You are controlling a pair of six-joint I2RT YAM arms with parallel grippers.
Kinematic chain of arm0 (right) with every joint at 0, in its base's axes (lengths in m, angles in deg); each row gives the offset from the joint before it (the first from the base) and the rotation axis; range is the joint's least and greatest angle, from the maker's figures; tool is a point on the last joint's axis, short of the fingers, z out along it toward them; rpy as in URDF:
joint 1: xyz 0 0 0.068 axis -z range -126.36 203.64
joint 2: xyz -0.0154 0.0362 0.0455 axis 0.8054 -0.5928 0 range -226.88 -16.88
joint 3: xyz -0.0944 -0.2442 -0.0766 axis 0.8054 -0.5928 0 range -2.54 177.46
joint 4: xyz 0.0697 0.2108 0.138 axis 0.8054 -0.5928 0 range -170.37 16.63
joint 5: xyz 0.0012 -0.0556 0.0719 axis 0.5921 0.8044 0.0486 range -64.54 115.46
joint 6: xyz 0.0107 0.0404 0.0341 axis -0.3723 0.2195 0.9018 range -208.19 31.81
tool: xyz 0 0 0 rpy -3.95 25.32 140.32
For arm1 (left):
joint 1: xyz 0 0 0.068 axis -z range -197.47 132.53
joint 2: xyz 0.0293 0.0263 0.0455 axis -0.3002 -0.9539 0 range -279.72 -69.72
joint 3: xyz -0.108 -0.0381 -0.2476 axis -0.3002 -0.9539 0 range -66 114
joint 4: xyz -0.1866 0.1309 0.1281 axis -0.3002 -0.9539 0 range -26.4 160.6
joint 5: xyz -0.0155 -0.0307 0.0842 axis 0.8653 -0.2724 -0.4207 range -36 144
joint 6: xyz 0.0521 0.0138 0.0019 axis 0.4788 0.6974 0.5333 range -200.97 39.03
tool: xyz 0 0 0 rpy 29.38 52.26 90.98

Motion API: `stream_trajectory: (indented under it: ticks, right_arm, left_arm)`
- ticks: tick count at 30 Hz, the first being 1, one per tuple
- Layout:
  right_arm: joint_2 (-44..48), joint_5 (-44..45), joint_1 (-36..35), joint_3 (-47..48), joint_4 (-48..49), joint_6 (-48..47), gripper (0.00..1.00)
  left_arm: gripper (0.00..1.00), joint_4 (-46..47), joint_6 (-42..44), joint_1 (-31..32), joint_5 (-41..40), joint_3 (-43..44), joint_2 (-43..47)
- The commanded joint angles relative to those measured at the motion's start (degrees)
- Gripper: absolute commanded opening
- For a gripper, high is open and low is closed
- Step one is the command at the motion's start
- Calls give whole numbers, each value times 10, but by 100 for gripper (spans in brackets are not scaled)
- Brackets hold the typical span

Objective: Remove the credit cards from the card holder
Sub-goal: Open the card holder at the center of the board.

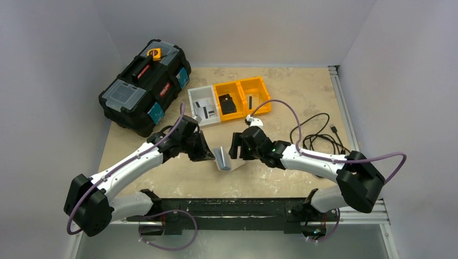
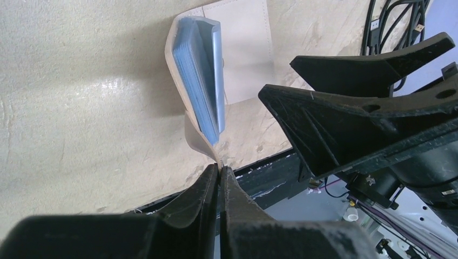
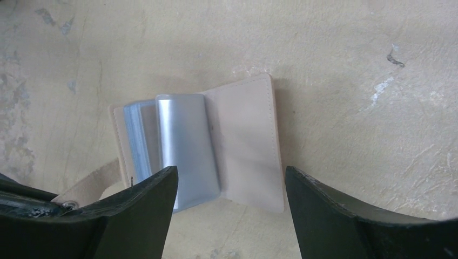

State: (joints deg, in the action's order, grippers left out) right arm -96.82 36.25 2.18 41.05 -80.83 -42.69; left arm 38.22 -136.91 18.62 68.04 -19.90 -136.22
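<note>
The card holder (image 1: 224,159) is held open above the table between the two arms, with a beige cover (image 3: 246,140) and a bluish-grey stack of leaves (image 2: 200,75) standing up inside it. I cannot tell the credit cards apart from that stack. My left gripper (image 2: 220,170) is shut on the holder's beige strap (image 2: 197,137) at its near left corner. My right gripper (image 3: 229,183) hangs open just above the holder. Its fingers (image 3: 140,210) straddle the silvery leaf (image 3: 183,145) and the flat cover without touching them.
A black toolbox (image 1: 146,86) stands at the back left. Behind the holder are a white bin (image 1: 203,105) and two yellow bins (image 1: 240,97) with small dark items. A black cable (image 1: 318,135) coils at the right. The black base rail (image 1: 232,208) runs along the near edge.
</note>
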Motion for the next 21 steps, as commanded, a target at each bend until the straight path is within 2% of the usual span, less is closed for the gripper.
stream_trajectory:
  ticks: [1,15,18,21]
  right_arm:
    - [9,6,-12,42,6,-17,72]
    - [-93,-24,-18,95,15,-12,69]
    - [-106,-15,-18,95,7,-9,62]
    - [-105,-13,-18,84,9,-3,47]
  left_arm:
    - [0,-3,26,2,-5,28,1]
    - [0,-14,36,1,-7,36,-1]
    - [0,-20,37,1,-10,36,-1]
    - [0,-30,41,1,-17,36,-1]
